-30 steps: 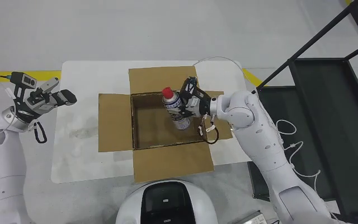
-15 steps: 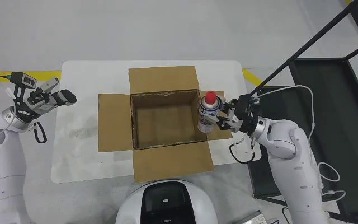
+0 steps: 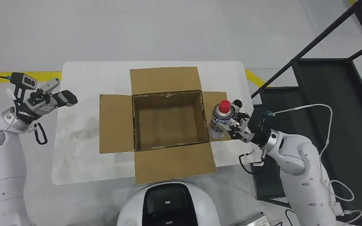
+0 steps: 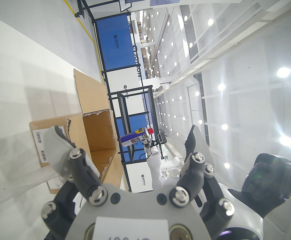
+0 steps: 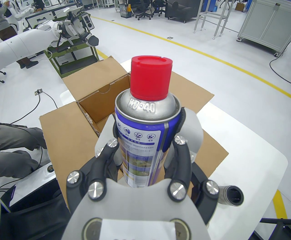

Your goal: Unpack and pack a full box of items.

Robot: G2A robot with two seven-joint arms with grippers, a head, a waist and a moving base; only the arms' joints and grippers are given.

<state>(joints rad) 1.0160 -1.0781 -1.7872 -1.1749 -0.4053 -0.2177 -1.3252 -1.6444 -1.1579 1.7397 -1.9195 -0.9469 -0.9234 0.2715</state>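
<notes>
Top view: unpacking, we judge
Above the table (image 3: pixel 79 101), over the right flap of the open box (image 3: pixel 164 82), our right jaws clamp the upright spray can (image 3: pixel 219 120); left jaws gape, holding nothing; next we must lower it onto bare table

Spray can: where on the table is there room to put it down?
Biggest bare patch of table: between the box left flap and the left edge. Smaller one: far right corner, beyond the right flap. Crowded where the right gripper holds the spray can.

A large robotics lab hall: yellow floor line (image 5: pixel 181 46), office chairs (image 5: pixel 145 10), blue partition panels (image 4: pixel 113 45), ceiling lights (image 4: pixel 210 21).
</notes>
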